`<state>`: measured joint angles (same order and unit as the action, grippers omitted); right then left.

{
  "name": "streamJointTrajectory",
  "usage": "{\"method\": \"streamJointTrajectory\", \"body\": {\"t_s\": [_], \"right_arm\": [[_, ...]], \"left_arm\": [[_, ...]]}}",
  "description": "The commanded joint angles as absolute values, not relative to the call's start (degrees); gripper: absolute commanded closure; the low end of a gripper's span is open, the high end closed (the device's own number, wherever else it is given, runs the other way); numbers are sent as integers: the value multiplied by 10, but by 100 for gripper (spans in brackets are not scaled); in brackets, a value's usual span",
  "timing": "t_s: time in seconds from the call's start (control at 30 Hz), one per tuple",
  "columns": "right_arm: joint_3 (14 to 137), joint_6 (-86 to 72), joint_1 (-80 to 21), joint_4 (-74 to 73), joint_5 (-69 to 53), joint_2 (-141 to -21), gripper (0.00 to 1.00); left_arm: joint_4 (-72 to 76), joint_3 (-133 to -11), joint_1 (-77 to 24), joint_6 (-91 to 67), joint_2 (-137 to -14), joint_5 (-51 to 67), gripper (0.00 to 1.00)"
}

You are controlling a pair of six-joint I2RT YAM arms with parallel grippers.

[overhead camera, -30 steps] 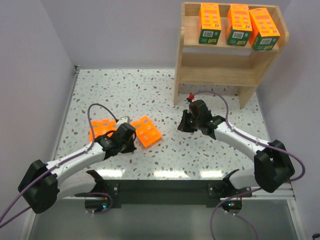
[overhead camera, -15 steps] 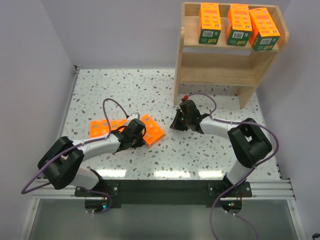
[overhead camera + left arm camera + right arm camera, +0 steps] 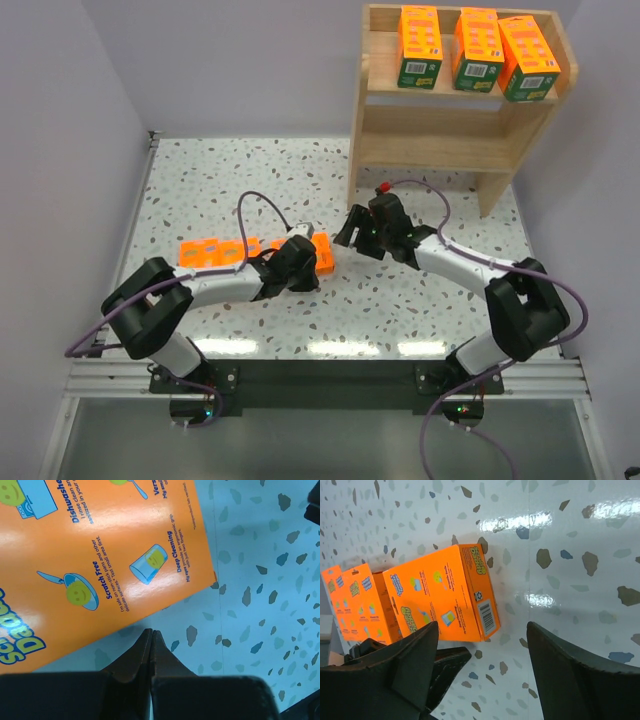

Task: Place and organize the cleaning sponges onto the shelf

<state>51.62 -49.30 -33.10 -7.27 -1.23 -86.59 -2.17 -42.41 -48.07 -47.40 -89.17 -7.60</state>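
Lying flat on the speckled table (image 3: 240, 190): cleaning sponges (image 3: 442, 595), bright orange rectangular packs with a glossy face. They are printed with small blue-and-yellow pictures and captions, among them "Scratch Free" and "Deep Cleaning". One end face carries a white barcode.

- Location, table: the middle pack (image 3: 323, 257) sits near the table's centre. A second pack (image 3: 205, 252) lies to its left. The left arm covers part of this group, so the count on the table cannot be told.
- Location, shelf (image 3: 430, 150): a light unpainted wooden two-tier unit at the far right of the table. On its top tier are three packs (image 3: 478, 48), side by side, each with a dark green band at its near end.

Pose, left gripper (image 3: 151, 632): the arm is stretched low across the table toward the centre, with the forearm over the orange packs. The fingers are pressed together with nothing between them. Their tips are at the edge of the middle pack; whether they touch it cannot be told.

Pose, right gripper (image 3: 481, 625): the arm extends leftward in front of the shelf, wrist tipped down toward the table. The fingers are spread wide and hold nothing. They face the middle pack from the other side and are apart from it.
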Motion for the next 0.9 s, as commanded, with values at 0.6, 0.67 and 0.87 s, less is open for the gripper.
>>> {"method": "streamJointTrajectory", "body": {"t_s": [0.6,0.67,0.87], "right_arm": [[649,-283,-335,-23,-209,-1092,61],[640,-293,-332,-2,-222,-1097,71],[592,-322,-331,18,-228,-1057,100]], "left_arm": [[-220,-338,-479,-508,-499,-139,100],[-235,-336,-478,-512,-476,-147,100],[-279,-338,-479,-518,-440,-160,100]]}}
